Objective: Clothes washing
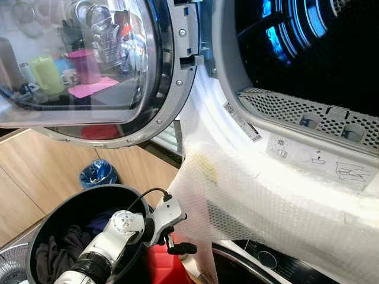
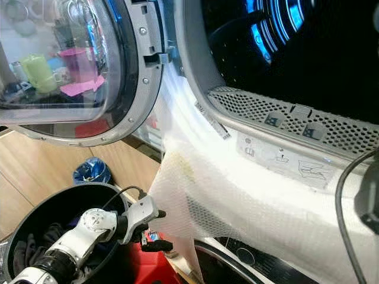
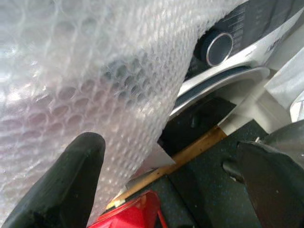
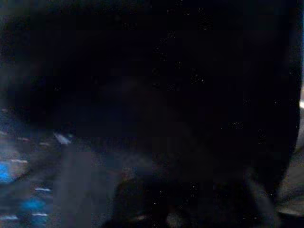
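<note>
Nearest, low at the left: left gripper (image 1: 177, 244) past the right rim of a black basket (image 1: 41, 228), fingers spread apart, nothing between them. One finger (image 3: 66, 183) close against hanging bubble wrap (image 1: 266, 195), contact not clear; the other well off to the side above a red object (image 3: 135, 214). Dark clothes (image 1: 56, 254) heaped in the basket's bottom, behind and to the left of that gripper, down by its own forearm. So: clothes back toward the robot and leftward, gripper pointing the opposite way, at the machine front. Probably a pull back and a turn down into the basket needed before any grasp. Left arm clearly the nearer one for that.

Further on: bubble wrap draped over the machine's lower front, covering part of a control panel with a round dial (image 3: 217, 47).

Beyond and above: open drum (image 1: 320, 41), dark with blue glints, perforated sill below it. Round door (image 1: 95, 65) swung wide to the left, above the basket, reflections in its glass.

Right gripper (image 2: 370, 201): a dark shape at the right edge, open or closed impossible to tell; wrist picture too dark.
</note>
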Available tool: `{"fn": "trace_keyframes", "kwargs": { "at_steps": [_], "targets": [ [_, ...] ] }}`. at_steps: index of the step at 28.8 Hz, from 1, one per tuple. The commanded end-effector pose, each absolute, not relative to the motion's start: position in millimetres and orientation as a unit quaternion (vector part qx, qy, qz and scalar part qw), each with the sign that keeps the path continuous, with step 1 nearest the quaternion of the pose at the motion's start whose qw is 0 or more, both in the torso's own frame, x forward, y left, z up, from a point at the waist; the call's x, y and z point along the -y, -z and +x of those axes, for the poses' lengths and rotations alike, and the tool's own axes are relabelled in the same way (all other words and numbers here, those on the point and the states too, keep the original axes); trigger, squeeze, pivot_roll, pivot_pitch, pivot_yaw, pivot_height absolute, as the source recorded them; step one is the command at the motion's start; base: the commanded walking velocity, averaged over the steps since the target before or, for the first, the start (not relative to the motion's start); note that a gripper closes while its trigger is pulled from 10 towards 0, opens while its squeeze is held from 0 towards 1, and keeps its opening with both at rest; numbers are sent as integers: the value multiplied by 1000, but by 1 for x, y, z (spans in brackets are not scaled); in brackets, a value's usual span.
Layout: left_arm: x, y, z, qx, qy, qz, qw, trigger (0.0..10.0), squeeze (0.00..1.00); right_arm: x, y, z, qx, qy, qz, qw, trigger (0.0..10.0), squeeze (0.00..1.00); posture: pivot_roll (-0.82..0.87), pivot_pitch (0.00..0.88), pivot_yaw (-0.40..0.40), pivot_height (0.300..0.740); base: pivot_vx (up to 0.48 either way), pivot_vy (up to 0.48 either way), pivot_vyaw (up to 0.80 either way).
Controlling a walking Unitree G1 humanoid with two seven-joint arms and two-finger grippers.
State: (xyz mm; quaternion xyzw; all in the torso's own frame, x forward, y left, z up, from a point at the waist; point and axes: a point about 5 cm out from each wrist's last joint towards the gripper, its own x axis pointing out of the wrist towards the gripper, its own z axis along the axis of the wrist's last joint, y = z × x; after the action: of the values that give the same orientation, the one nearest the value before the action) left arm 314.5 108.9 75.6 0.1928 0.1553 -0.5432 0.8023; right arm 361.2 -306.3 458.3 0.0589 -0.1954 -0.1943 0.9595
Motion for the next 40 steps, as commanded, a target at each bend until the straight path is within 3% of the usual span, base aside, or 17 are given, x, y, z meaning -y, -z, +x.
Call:
{"fn": "trace_keyframes", "kwargs": {
  "at_steps": [1,7,8,12,15,23,29,30,36,40],
  "targets": [
    [-114,-72,313,-167,543,207,797,10000,0,299,-462,364,198,195,45,960,10000,0,19,0,96,740,0,0,0],
    [-114,-71,311,-171,545,203,796,10000,0,283,-432,383,151,143,51,977,10000,8,15,0,99,740,0,0,0],
    [-115,-68,309,-175,547,204,793,10000,0,285,-421,385,148,155,30,976,10000,1000,8,0,99,740,0,0,0],
    [-115,-68,308,-176,548,205,792,10000,0,286,-417,387,145,163,20,976,10000,1000,8,0,99,740,0,0,0],
    [-111,-71,309,-174,558,207,784,10000,0,295,-381,392,84,174,20,981,10000,1000,3,0,109,740,0,0,0],
    [-112,-71,309,-174,559,211,783,10000,0,313,-401,379,114,214,-40,969,10000,1000,6,0,109,740,0,0,0],
    [-114,-71,306,-181,565,206,778,10000,0,315,-389,379,125,198,-14,972,10000,1000,2,0,117,740,0,0,0],
    [-114,-71,305,-183,569,208,774,10000,0,315,-387,376,125,212,-59,967,10000,1000,6,0,115,740,0,0,0],
    [-114,-73,304,-183,573,202,773,10000,0,298,-384,366,149,168,-22,974,10000,1000,-3,0,126,740,0,0,0],
    [-114,-73,304,-185,575,198,772,10000,0,293,-393,342,181,162,-28,970,10000,1000,-12,0,133,740,0,0,0]
  ]
}}
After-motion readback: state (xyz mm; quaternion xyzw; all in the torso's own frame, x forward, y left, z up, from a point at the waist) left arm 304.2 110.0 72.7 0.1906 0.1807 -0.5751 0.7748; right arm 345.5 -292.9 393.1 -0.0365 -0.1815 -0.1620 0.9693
